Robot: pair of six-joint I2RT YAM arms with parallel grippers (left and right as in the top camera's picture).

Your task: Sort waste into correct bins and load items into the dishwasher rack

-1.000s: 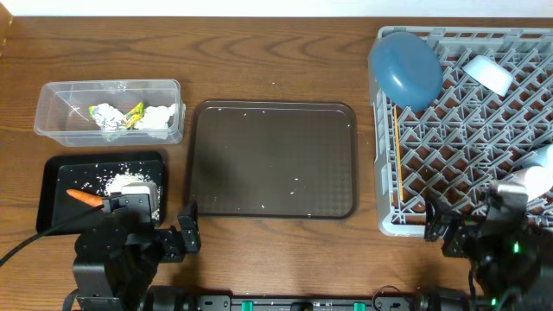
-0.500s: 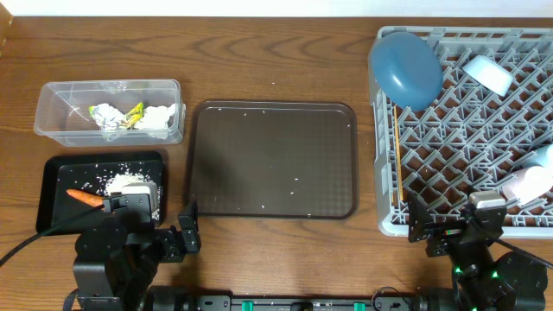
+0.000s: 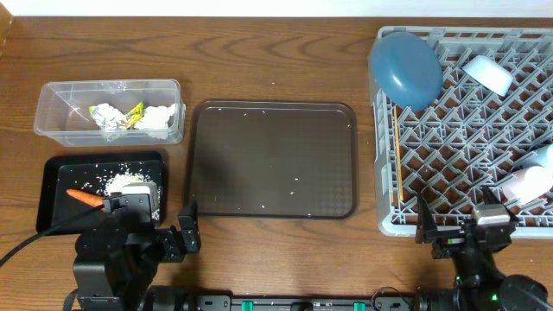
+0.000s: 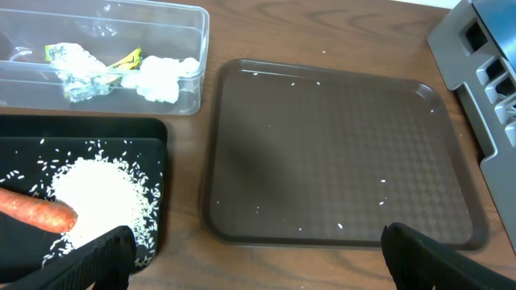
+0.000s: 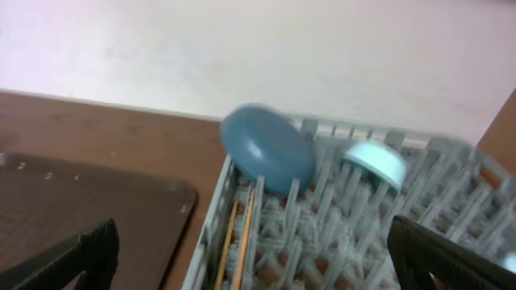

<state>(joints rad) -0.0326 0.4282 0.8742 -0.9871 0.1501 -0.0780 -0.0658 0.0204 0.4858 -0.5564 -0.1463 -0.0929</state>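
The clear tub (image 3: 52, 97) holds silver foil (image 3: 105, 117), a yellow-green wrapper (image 3: 132, 115) and a white paper wad (image 3: 160, 118). The black tray (image 3: 56, 171) holds rice (image 3: 121, 182) and the carrot (image 3: 84, 197). The grey rack (image 3: 381, 173) holds the dark blue bowl (image 3: 406, 69), a light blue piece (image 3: 488, 75), the pink cup (image 3: 529, 183) and the chopsticks (image 3: 397, 160). My left gripper (image 4: 258, 262) is open and empty above the table's front edge. My right gripper (image 5: 258, 262) is open and empty at the rack's front left corner.
The dark brown serving tray (image 3: 272, 160) lies in the middle with a few rice grains on it. It also shows in the left wrist view (image 4: 339, 153). Both arm bases stand at the front edge. The rack's wall (image 5: 211, 234) rises beside the right gripper.
The right arm has turned almost in place. The pink cup stays in the rack. The left arm has not moved.
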